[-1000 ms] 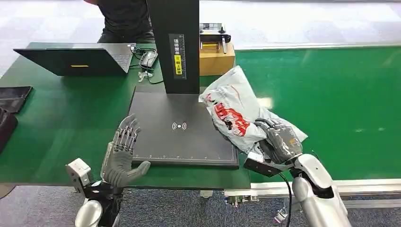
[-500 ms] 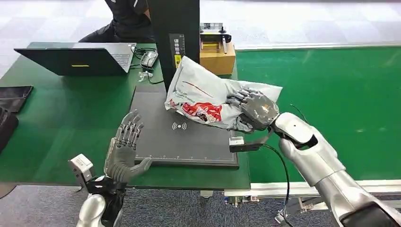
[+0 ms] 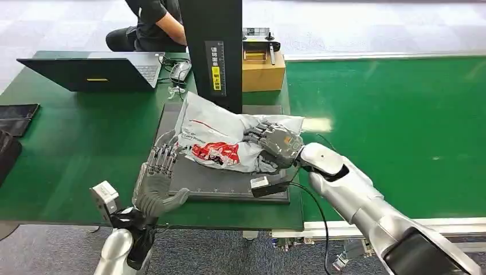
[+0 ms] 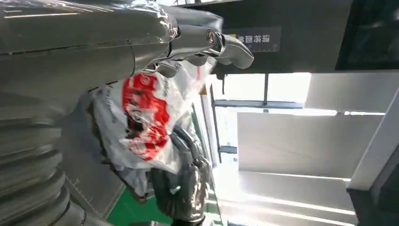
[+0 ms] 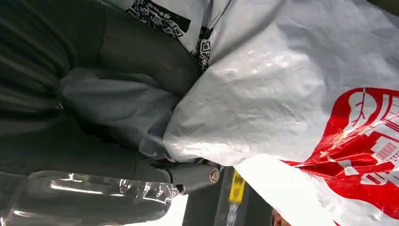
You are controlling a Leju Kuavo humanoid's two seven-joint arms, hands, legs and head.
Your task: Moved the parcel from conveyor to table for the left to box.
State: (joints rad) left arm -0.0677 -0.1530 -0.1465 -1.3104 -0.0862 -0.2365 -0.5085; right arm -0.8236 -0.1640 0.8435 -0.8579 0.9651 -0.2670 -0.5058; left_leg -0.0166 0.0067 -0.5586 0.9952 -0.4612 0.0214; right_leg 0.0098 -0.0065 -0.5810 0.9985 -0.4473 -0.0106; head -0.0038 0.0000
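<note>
A cardboard box (image 3: 263, 71) sits at twelve o'clock behind the post; its contents are hard to make out. The right robot hand (image 3: 275, 146) grips the parcel (image 3: 220, 141) over the black pad (image 3: 229, 177) on the surface (image 3: 74, 143). The left robot hand (image 3: 156, 180), fingers spread and holding nothing, waits at the parcel's eight o'clock. The right hand's fingertips are visible on top of the parcel.

I see a green table (image 3: 74, 143) carrying a black scanner pad (image 3: 229, 177) with its upright post (image 3: 215, 51), an open laptop (image 3: 91, 71), a cardboard box (image 3: 262, 71) and a mouse (image 3: 180, 71). The green conveyor (image 3: 395, 126) lies just beside it.
</note>
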